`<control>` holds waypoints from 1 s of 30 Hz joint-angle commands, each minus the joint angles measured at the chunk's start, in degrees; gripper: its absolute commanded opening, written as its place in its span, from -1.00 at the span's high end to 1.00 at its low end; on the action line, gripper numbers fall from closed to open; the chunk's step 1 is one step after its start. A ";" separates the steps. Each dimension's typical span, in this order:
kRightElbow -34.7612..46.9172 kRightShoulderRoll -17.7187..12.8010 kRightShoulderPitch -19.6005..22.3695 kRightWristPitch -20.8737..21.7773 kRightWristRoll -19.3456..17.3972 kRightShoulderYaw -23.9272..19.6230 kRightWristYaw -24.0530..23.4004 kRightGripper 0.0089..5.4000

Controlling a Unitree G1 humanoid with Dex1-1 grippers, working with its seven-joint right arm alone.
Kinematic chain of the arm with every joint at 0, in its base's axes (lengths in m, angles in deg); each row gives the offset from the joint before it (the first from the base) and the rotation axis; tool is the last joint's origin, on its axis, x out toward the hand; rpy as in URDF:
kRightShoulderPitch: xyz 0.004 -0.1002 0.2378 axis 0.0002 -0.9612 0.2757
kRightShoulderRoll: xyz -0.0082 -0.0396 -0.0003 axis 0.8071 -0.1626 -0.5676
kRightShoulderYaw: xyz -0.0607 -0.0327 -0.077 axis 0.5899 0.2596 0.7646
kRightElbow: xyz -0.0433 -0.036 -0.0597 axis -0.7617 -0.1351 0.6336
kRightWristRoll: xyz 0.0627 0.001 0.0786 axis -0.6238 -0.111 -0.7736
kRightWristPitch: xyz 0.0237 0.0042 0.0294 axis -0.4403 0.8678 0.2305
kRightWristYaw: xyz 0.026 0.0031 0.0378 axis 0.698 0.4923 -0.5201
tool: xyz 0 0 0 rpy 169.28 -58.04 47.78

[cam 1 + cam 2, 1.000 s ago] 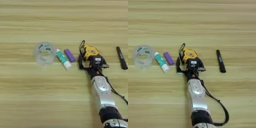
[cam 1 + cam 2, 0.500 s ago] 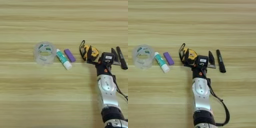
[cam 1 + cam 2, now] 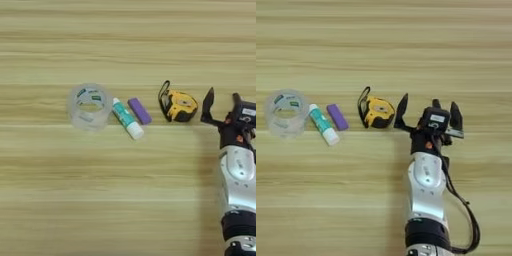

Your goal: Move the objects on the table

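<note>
Over the last second the right arm has swung from directly below the tape measure toward the robot's right, and its tool now stands just to the right of that item rather than over it. The tool's two black fingers are spread wide apart with nothing held between them; one finger tip sits near the tape measure's right side without clearly touching it. The black marker, which lay in plain sight on the right a second ago, is now mostly hidden: the tool's body covers most of the spot where it lay, and only its top end still shows between the fingers. This reads as the arm giving up the tape measure as its target and lining up on the marker instead, with no grasp made yet. The remaining objects sit where they were, in a loose row across the middle of the surface: the clear tape roll furthest left, the white-teal glue stick lying slanted just beside it, the short purple block just right of the glue stick, and the tape measure well apart from those three. No container stands on the surface; the tape roll's open middle holds nothing.
</note>
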 commanded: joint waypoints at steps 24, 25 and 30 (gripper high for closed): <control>-10.60 -15.41 3.17 -11.52 -2.98 -5.70 10.44 -0.99; -10.73 -15.42 3.20 -11.59 -2.95 -5.48 10.75 -0.99; -12.43 -15.69 3.57 -11.39 -2.75 -5.23 11.32 -0.99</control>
